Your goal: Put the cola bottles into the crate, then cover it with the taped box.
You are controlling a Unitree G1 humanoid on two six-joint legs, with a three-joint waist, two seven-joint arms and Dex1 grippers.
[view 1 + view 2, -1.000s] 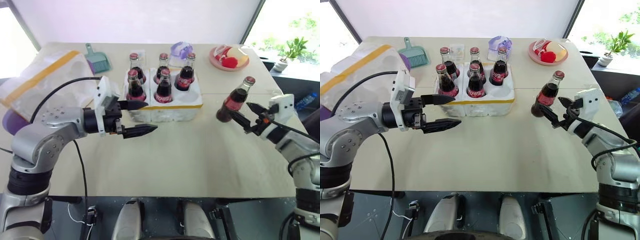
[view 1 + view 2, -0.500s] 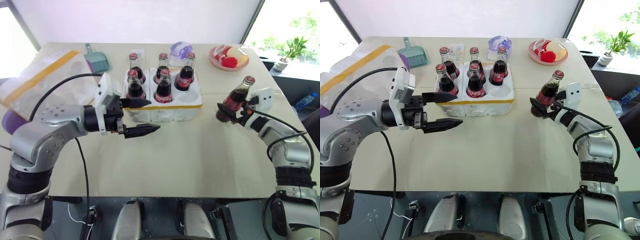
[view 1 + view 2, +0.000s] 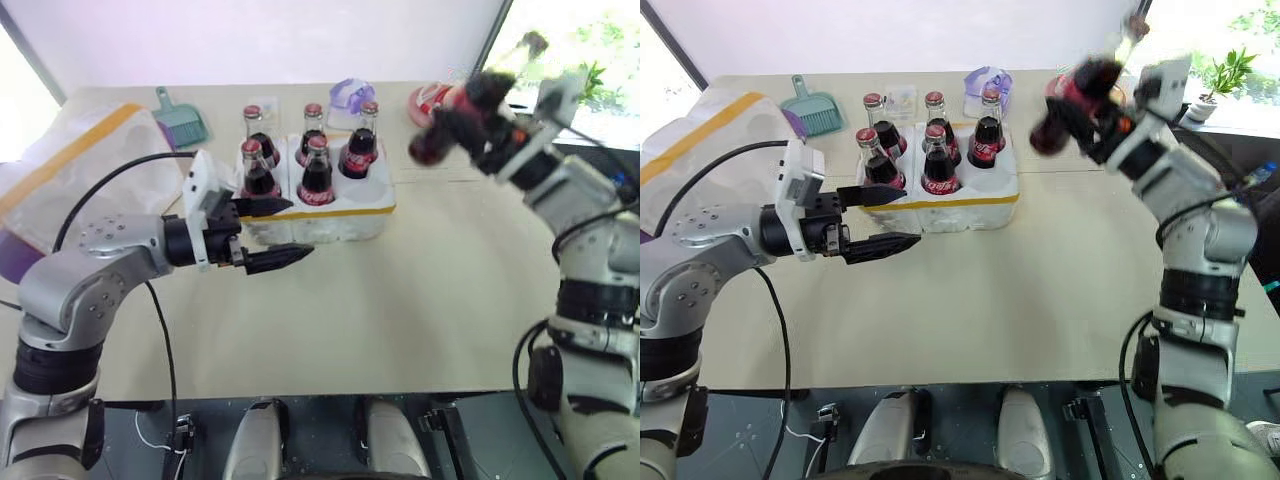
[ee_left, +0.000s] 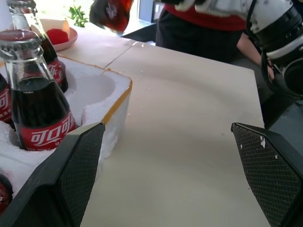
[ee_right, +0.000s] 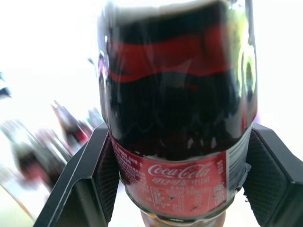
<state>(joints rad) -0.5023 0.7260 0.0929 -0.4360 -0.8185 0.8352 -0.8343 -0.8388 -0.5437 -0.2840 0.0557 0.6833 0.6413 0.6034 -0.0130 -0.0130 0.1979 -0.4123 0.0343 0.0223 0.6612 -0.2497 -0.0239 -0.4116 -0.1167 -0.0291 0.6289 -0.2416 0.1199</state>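
Sixth cola bottle held aloft; five seated in the crate.

The right hand (image 3: pixel 1092 108), upper right of the frame, is clamped on a tilted cola bottle (image 3: pixel 1072 95), clear above the tabletop (image 3: pixel 1040 280). The crate (image 3: pixel 970 205) sits upper centre with five cola bottles (image 3: pixel 939 170) upright in its wells; the near right well is vacant. The left hand (image 3: pixel 275 232) hovers at centre left, fingers spread wide and holding nothing, just beside the crate's near left corner. The taped box (image 3: pixel 70 170) lies at the left edge. A teal dustpan (image 3: pixel 180 122) rests behind it.
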